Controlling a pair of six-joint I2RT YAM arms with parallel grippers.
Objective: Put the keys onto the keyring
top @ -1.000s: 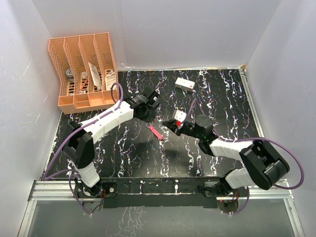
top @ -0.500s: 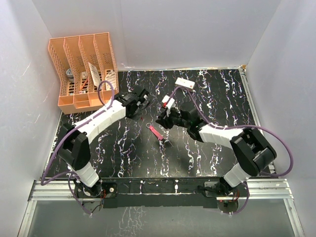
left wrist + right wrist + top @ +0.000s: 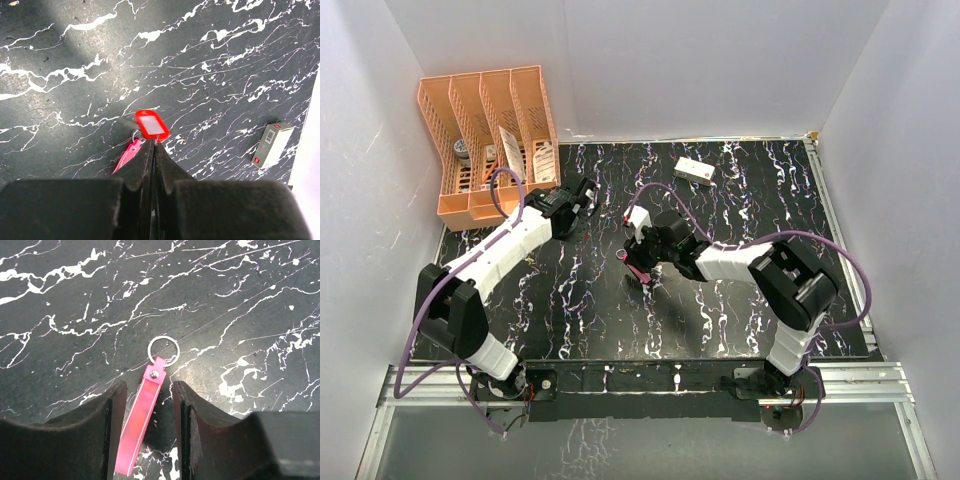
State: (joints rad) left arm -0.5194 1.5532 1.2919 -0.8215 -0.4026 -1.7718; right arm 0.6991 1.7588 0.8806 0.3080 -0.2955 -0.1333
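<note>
Right hand (image 3: 148,390) spread, fingers straddling the keyring (image 3: 141,422) at its pink end (gaps both sides). The keyring lies flat on the worktop (image 3: 250,315), metal loop pointing away. Farther back, left hand (image 3: 154,147) pressed together, pinching the red-headed key (image 3: 152,124) at its tips; white box (image 3: 272,145) beyond, to the right.

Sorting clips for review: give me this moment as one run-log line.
left gripper: shut on red-headed key | right gripper: open, jaws astride keyring on table | keyring: no keys attached
</note>
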